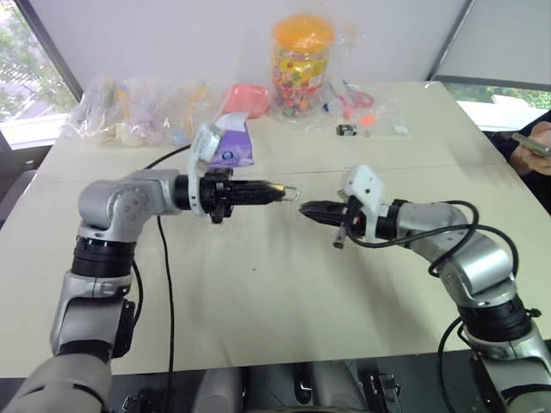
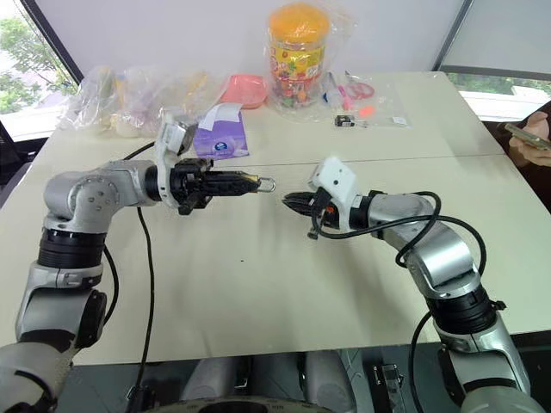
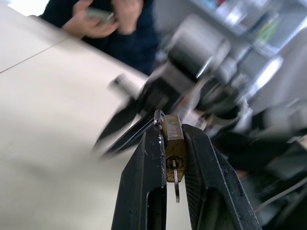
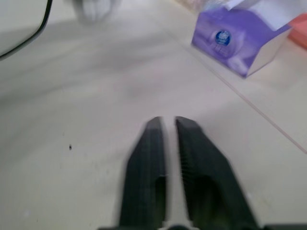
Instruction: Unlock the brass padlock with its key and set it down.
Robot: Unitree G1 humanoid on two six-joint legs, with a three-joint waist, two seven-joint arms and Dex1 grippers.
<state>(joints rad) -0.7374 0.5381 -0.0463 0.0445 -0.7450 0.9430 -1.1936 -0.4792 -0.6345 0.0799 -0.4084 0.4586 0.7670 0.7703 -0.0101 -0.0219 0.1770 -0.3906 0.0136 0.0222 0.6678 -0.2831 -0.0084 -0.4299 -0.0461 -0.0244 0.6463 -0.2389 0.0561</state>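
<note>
Above the table's (image 1: pixel 258 292) middle, left of centre, the left gripper (image 1: pixel 277 191) reaches level toward the right, its fingers (image 3: pixel 144 177) clamped on the brass padlock (image 3: pixel 172 143). Padlock held clear of the table, its long axis in line with the fingers: the silvery shackle (image 1: pixel 293 192) juts past the fingertips toward the right gripper, while the keyhole end faces back toward the left wrist. In the left wrist view, the key (image 3: pixel 176 179) stands in the keyhole, its slim blade hanging out between the two fingers toward the camera. Just to the right of the shackle, with a small gap between them, the right gripper (image 1: pixel 306 208) points back at it, tilted slightly downward; its fingers (image 4: pixel 148 158) stand a narrow slit apart with nothing between them.

Along the table's far edge, left to right: a heap of clear plastic bags (image 1: pixel 129 112) near the far left corner; a purple tissue box (image 1: pixel 232 146) behind the left gripper; a pink bowl (image 1: pixel 245 99); a tall clear jar (image 1: pixel 301 64) with an orange lid, filled with coloured pieces; a small black-and-silver item (image 1: pixel 346 130) beside some pink tools. At the table's right edge, a person's hands (image 1: pixel 532 151) hold a phone.
</note>
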